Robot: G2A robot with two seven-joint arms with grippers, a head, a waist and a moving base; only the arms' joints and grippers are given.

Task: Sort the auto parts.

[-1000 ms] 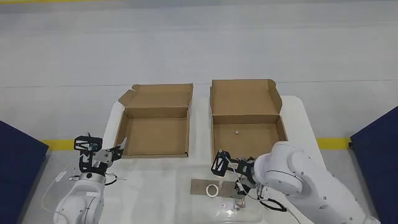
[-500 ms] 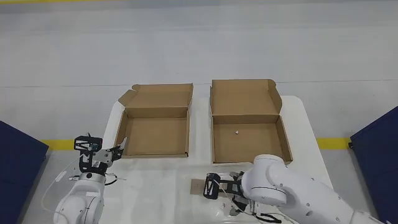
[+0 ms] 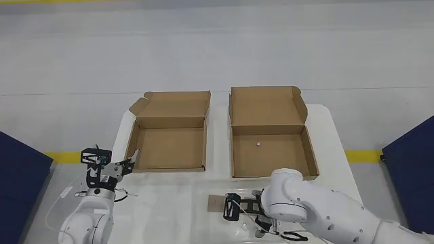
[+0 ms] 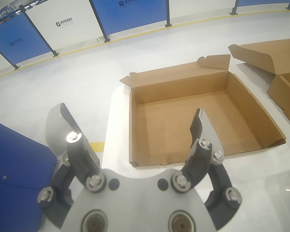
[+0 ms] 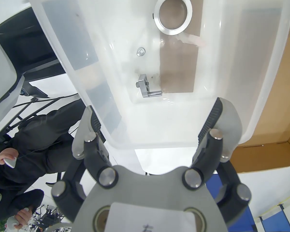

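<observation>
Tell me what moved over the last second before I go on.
The right gripper swung back from the front edge of the right brown cardboard box toward the robot and now hangs over the clear plastic bin, fingers open and empty. Nothing was grasped or released. The left gripper and the left brown cardboard box stayed put.
</observation>
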